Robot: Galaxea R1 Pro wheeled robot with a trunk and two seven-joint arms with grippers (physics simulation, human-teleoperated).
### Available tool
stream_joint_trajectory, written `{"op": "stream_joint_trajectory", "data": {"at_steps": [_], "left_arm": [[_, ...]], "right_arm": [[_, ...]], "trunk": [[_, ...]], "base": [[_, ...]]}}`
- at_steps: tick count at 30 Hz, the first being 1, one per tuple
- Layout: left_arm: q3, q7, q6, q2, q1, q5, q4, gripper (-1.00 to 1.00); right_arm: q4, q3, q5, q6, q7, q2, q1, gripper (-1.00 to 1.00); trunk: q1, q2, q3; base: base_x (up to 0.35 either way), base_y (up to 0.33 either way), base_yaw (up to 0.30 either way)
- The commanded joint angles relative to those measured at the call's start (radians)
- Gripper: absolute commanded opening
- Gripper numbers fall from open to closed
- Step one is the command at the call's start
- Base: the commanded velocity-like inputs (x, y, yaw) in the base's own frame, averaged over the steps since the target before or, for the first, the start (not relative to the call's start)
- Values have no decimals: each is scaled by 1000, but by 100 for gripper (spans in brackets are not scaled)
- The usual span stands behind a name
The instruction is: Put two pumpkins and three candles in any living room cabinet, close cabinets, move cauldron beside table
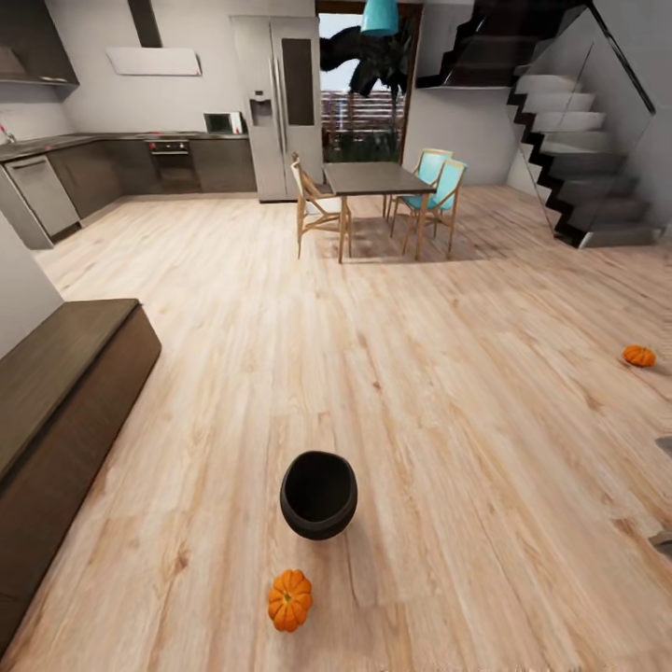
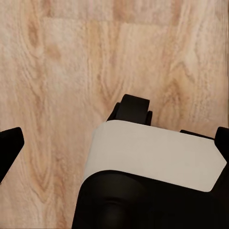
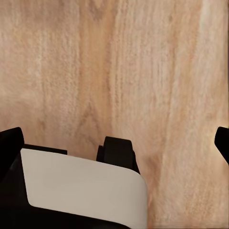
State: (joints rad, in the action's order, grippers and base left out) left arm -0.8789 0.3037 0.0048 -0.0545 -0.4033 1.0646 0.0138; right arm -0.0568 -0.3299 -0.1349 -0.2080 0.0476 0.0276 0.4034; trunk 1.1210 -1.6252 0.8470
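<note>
On floor: orange ribbed pumpkin (image 1: 290,600) (dark stem), upright.

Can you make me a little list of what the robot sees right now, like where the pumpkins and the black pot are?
near pumpkin: pumpkin on the wood floor, close to the camera
far pumpkin: second pumpkin on the floor at the right
pot: black cauldron on the floor, just beyond the near pumpkin, not touching it
cabinet: long dark-brown cabinet at the left, fronts look shut
table: dining table with chairs, far across the room
candles: none spotted
left claw: open, empty, over bare floor
right claw: open, empty, over bare floor
</note>
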Motion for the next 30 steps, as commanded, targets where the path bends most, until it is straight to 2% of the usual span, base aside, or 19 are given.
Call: {"op": "stream_joint_trajectory", "data": {"at_steps": [1,30], "left_arm": [[0,0,0,0,0,0,0,100],[0,0,0,-1,0,0,0,100]], "right_arm": [[0,0,0,0,0,0,0,100],[0,0,0,1,0,0,0,100]], "trunk": [[0,0,0],[0,0,3]], "base": [[0,0,-283],[0,0,-285]]}}
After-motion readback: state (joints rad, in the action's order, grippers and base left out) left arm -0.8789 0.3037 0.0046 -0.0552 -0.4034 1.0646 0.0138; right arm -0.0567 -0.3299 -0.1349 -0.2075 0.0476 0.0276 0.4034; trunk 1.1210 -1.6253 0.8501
